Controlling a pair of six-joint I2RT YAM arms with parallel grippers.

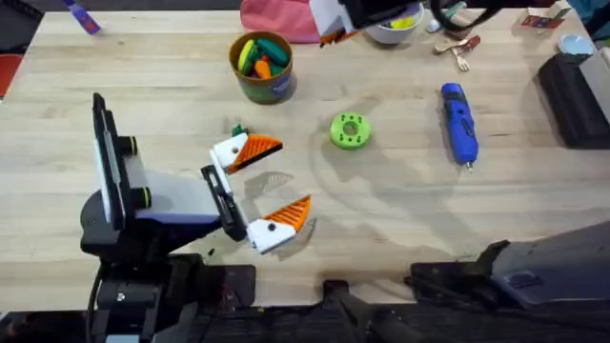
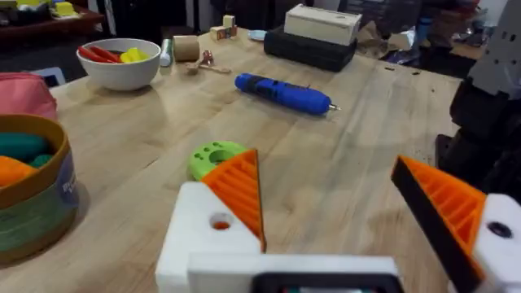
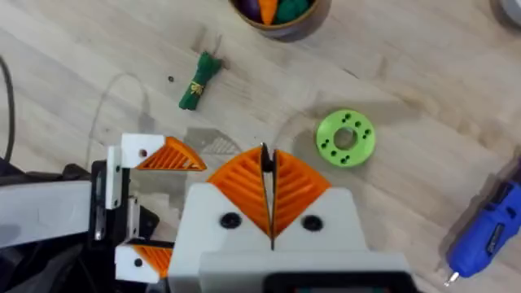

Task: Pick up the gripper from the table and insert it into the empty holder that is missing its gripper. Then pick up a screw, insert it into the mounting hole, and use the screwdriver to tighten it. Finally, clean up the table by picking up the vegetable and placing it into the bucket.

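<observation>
My left gripper [image 1: 272, 186] [image 2: 326, 159] rests open just above the table, with nothing between its fingers. Its far white holder [image 1: 232, 152] [image 2: 203, 240] carries the orange gripper wedge [image 2: 240, 191], and its round mounting hole [image 2: 220, 221] shows orange. The small green vegetable [image 1: 236, 130] [image 3: 198, 81] lies just beyond that finger. Farther back stands the olive bucket [image 1: 262, 67] [image 2: 28, 199]. The blue screwdriver [image 1: 458, 122] [image 2: 285, 92] lies at the right. My right gripper [image 3: 268, 155] hangs high over the table, orange pads shut on a small dark screw at their tips. A tiny dark speck [image 3: 171, 79], perhaps a screw, lies near the vegetable.
A lime-green disc [image 1: 350, 131] [image 3: 346, 138] lies between the left gripper and the screwdriver. A white bowl [image 2: 122, 63] with toy food, a pink cloth [image 1: 276, 19] and dark boxes [image 1: 577, 95] sit along the far and right edges.
</observation>
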